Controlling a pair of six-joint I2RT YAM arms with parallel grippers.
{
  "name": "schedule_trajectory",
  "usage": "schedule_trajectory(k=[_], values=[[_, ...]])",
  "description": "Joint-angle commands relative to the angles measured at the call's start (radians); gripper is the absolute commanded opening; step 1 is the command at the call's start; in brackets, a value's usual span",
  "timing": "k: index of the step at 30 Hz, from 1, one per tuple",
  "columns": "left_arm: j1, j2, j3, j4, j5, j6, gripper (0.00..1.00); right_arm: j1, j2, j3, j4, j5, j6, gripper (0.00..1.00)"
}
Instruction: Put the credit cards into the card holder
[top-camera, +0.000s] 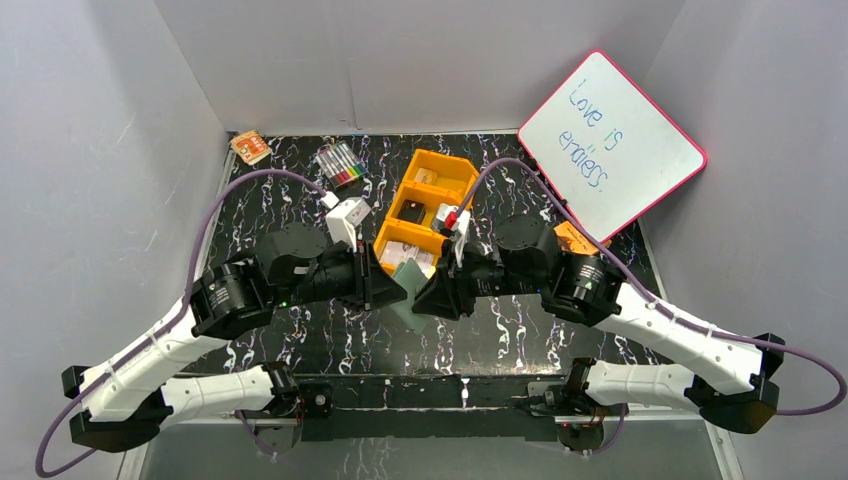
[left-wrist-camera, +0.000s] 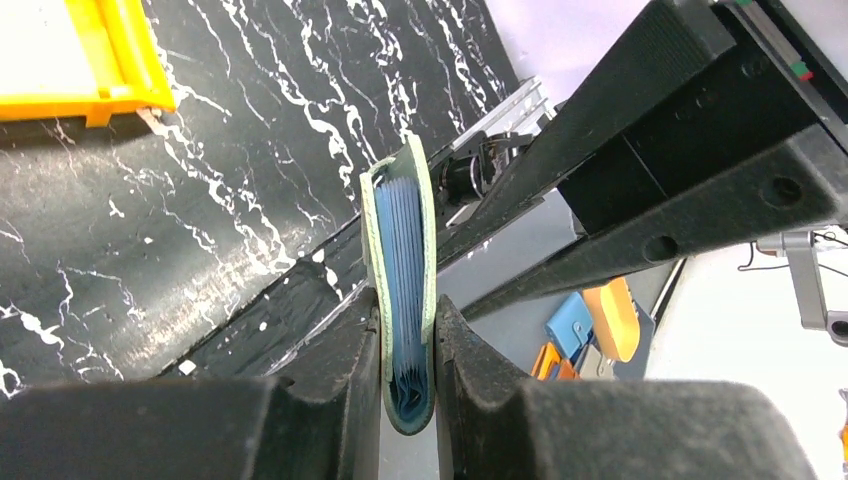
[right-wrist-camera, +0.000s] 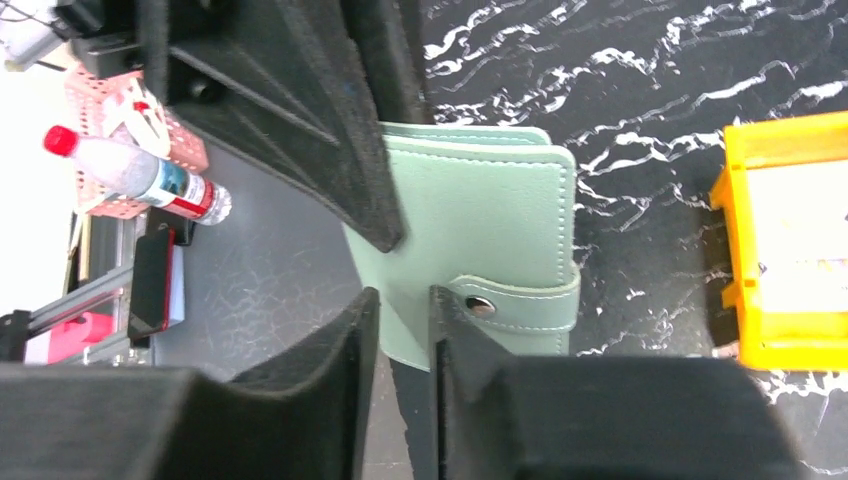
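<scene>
We find the left gripper (left-wrist-camera: 408, 300) clamped on the closed sage-green card holder (left-wrist-camera: 398, 230), which is held on edge just at 6 o'clock of the orange tray (top-camera: 445, 158) in the top view. The right gripper (right-wrist-camera: 405, 305) stands narrowly apart beside the holder's snap strap (right-wrist-camera: 520, 300), and we see nothing between its jaws. Pale credit cards (top-camera: 405, 256) lie in the tray's 6 o'clock compartment.

Overhead looks down; wrist close-ups share wallet (left-wrist-camera: 405, 250).
</scene>
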Motion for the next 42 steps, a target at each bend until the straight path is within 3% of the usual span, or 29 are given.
schedule_trajectory(k=[1,8,15,21,27,33,37,42], values=[[-0.024,-0.047,0.034,0.262,0.037,-0.004,0.00,0.016,0.009,0.048,0.062,-0.067,0.034,0.40],[-0.024,-0.088,-0.018,0.238,0.001,0.011,0.00,0.015,-0.041,0.187,-0.015,-0.047,0.014,0.67],[-0.024,-0.243,-0.113,0.248,0.022,0.056,0.00,0.016,-0.188,0.210,-0.070,0.133,-0.032,0.81],[-0.024,-0.330,-0.148,0.327,0.125,0.127,0.00,0.016,-0.246,0.061,0.062,0.129,0.085,0.84],[-0.024,-0.388,-0.171,0.449,0.220,0.176,0.00,0.016,-0.239,-0.049,0.317,-0.018,0.272,0.86],[-0.024,-0.345,-0.136,0.457,0.263,0.196,0.00,0.016,-0.187,-0.083,0.443,-0.118,0.345,0.87],[-0.024,-0.332,-0.123,0.457,0.261,0.196,0.00,0.016,-0.166,-0.100,0.491,-0.137,0.373,0.82],[-0.024,-0.343,-0.132,0.458,0.237,0.183,0.00,0.016,-0.167,-0.138,0.557,-0.159,0.408,0.69]])
